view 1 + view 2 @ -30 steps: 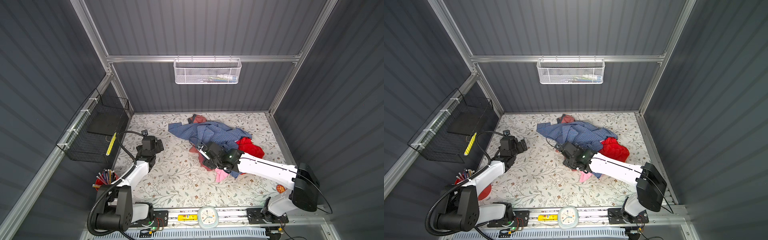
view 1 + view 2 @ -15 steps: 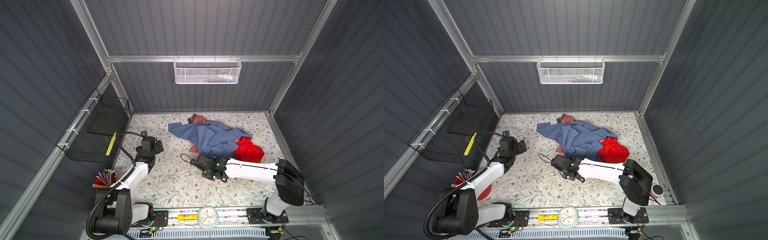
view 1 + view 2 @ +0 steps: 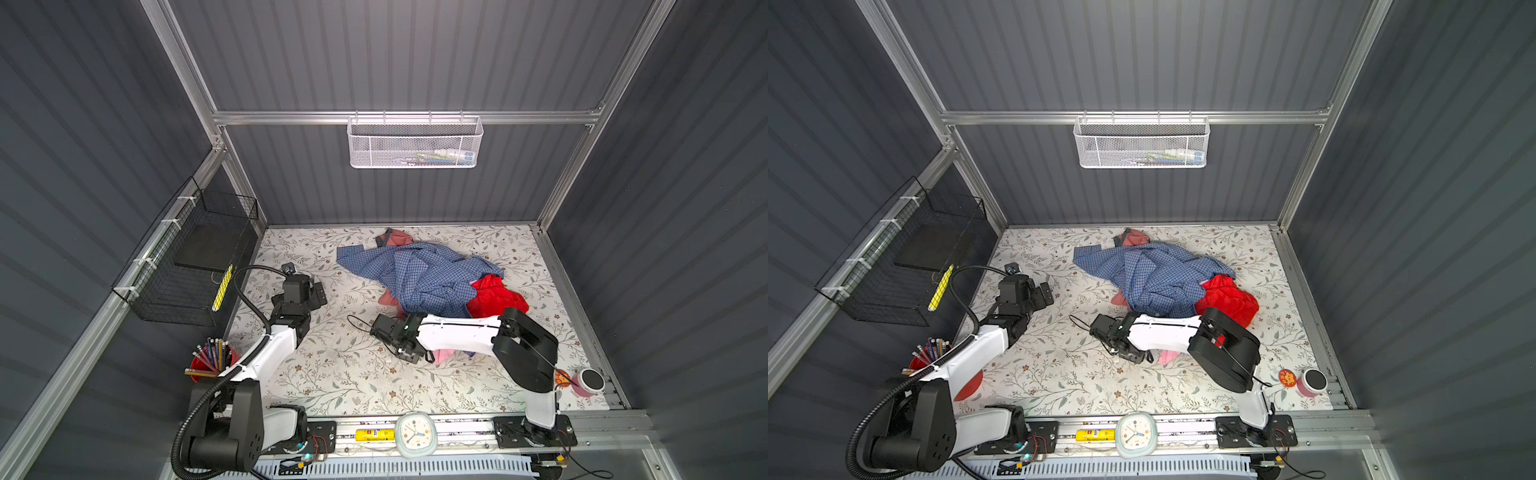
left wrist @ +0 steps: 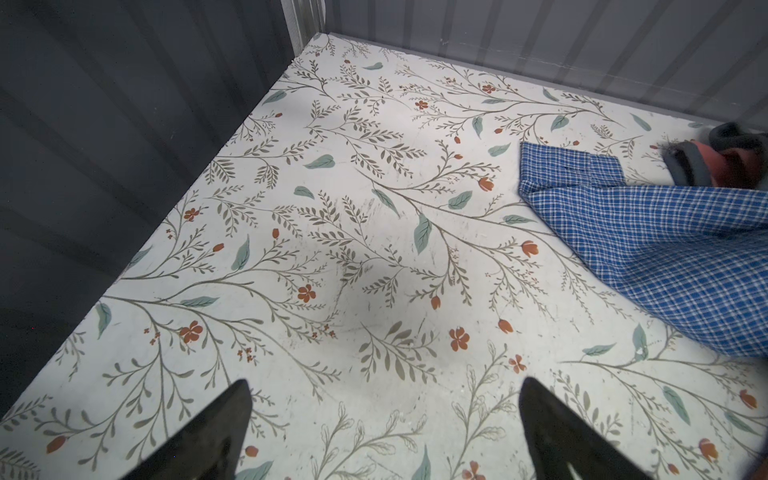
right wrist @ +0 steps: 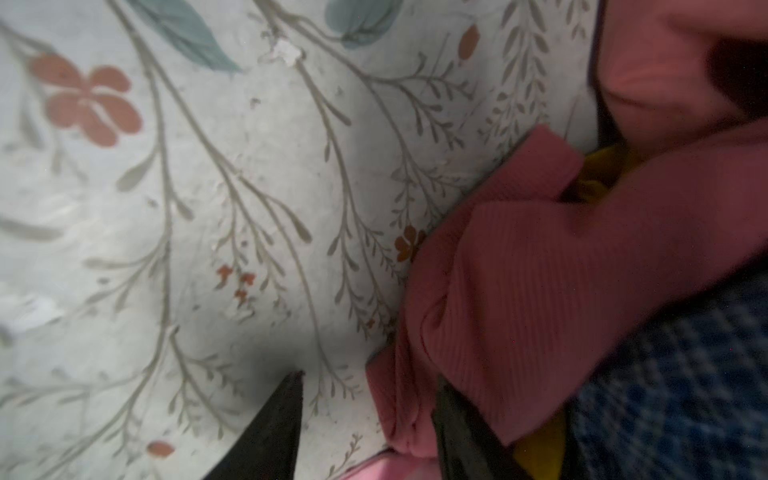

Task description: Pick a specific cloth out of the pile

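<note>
The cloth point(image 5: 540, 270), ribbed salmon-pink knit, lies at the pile's near edge beside yellow fabric and the blue checked shirt point(image 3: 424, 274). My right gripper point(image 5: 374, 415) is low over the table with a fold of the cloth's edge between its jaws. One finger point(image 5: 457, 432) touches the fold; bare table shows between the cloth and the other finger, so the jaws stand apart. In both top views this gripper point(image 3: 409, 356) point(image 3: 1134, 356) sits just left of a pale pink piece point(image 3: 444, 355). A salmon bit point(image 3: 387, 297) peeks from under the shirt. My left gripper point(image 4: 386, 382) point(image 3: 318, 291) hangs open over bare table.
A bright red cloth point(image 3: 494, 297) lies on the pile's right, and a small salmon piece with grey trim point(image 3: 395, 239) at its back. A black wire basket point(image 3: 195, 266) hangs on the left wall. A pencil cup point(image 3: 210, 361), clock point(image 3: 415, 434) and jar point(image 3: 590, 380) line the front.
My right arm has drawn back from over the pile toward the front left and dropped low to the table, and its jaws have narrowed around the cloth's edge. The left arm has not moved.
</note>
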You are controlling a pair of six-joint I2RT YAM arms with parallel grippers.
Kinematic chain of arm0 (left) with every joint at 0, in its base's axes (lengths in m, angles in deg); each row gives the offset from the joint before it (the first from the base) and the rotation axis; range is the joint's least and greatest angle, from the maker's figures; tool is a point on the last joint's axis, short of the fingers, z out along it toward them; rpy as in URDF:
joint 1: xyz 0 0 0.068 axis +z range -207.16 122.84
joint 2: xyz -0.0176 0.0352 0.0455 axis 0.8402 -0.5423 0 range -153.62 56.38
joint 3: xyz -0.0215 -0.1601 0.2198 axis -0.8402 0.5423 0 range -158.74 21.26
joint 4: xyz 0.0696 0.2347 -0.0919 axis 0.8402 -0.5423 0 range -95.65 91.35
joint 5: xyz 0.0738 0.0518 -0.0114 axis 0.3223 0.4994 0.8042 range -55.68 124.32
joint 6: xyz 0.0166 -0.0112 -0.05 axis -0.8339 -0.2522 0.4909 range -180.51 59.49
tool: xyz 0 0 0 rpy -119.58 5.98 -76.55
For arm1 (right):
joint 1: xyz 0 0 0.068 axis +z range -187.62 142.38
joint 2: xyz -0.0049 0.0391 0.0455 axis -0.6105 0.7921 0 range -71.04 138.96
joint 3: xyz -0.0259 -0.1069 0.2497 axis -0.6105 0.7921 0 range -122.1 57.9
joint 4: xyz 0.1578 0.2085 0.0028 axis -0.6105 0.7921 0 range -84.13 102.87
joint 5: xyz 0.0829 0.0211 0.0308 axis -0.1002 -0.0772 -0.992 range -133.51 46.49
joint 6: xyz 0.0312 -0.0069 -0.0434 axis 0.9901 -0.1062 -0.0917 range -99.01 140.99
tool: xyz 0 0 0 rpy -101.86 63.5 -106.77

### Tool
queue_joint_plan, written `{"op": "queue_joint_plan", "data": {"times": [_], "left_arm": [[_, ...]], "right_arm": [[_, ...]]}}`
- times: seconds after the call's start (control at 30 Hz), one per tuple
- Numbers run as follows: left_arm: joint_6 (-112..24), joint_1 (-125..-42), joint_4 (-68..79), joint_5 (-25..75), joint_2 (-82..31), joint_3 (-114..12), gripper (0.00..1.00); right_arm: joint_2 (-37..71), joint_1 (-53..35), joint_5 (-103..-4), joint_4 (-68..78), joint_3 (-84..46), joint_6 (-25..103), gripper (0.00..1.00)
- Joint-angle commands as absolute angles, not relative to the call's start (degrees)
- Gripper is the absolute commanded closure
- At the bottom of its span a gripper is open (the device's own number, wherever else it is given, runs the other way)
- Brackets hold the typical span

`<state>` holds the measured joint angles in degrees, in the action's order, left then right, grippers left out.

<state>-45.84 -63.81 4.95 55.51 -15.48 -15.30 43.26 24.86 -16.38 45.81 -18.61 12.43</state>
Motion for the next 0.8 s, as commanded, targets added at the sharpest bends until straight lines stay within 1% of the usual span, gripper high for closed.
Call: {"op": "queue_joint_plan", "data": {"times": [0.0, 0.03, 0.07, 0.2, 0.33, 0.37, 0.57, 0.77], "left_arm": [[-45.3, -63.5, 3.8, 55.6, -14.0, -14.4, 0.0], [-45.3, -63.5, 3.8, 55.6, -14.0, -14.3, 0.0], [-45.4, -63.5, 3.8, 55.7, -14.1, -14.4, 0.0], [-45.3, -63.5, 3.6, 55.7, -14.4, -14.6, 0.0], [-45.2, -63.6, 3.6, 55.8, -14.6, -14.9, 0.0], [-45.3, -63.5, 3.6, 55.8, -14.6, -14.9, 0.0], [-45.3, -63.5, 3.5, 55.9, -14.7, -14.8, 0.0], [-45.3, -63.5, 3.5, 55.6, -14.9, -14.6, 0.0]], "right_arm": [[46.1, 23.1, -14.3, 48.2, -20.4, 14.4, 0.48], [46.7, 22.6, -14.4, 48.3, -20.8, 14.5, 0.48], [47.4, 22.2, -14.3, 48.4, -21.2, 14.3, 0.5], [48.6, 21.1, -13.9, 49.1, -22.2, 13.3, 0.73], [46.4, 21.0, -15.7, 48.0, -21.6, 13.3, 0.96], [45.5, 21.0, -16.1, 47.6, -21.4, 13.4, 0.99], [36.5, 20.5, -15.7, 45.7, -22.2, 14.5, 1.0], [25.1, 14.9, -16.6, 45.0, -25.2, 18.8, 1.0]]}}
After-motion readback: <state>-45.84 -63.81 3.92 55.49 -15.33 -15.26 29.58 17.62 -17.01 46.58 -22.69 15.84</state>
